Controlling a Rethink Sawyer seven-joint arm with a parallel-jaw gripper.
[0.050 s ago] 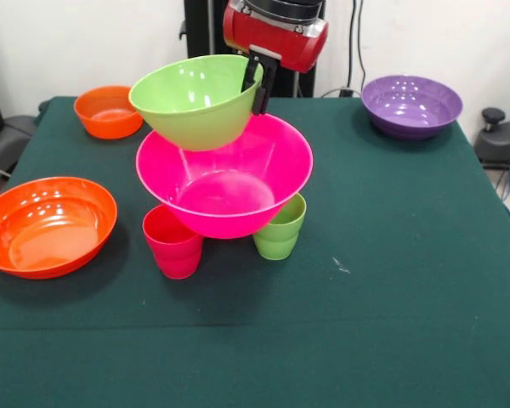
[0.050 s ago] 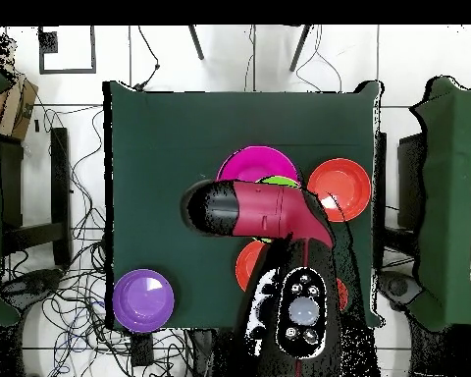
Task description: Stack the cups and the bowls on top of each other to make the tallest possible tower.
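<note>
Fingers (image 1: 257, 85) clamped across right rim of green bowl (image 1: 191, 100), 1 inside, 1 outside. Bowl tilted, hanging directly above pink bowl (image 1: 225, 174), underside touching or just clear. Pink bowl perched on 2 visible cups, red (image 1: 173, 242) and light green (image 1: 280, 228), mid-bench (image 1: 391, 289). Straight descent likely next.

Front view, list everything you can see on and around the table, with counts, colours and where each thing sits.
Pink bowl: one, deep pink, table centre, resting on the cups.
Green bowl: one, light green, tilted, above the pink bowl's rim, held by the gripper.
Cups: two visible, magenta-red and light green, under the pink bowl.
Orange bowls: two, wide one at left edge, smaller one at far left.
Purple bowl: one, far right.
Table: one, dark green cloth.
Gripper: one, black, pinching the green bowl's rim, under the red arm.
</note>
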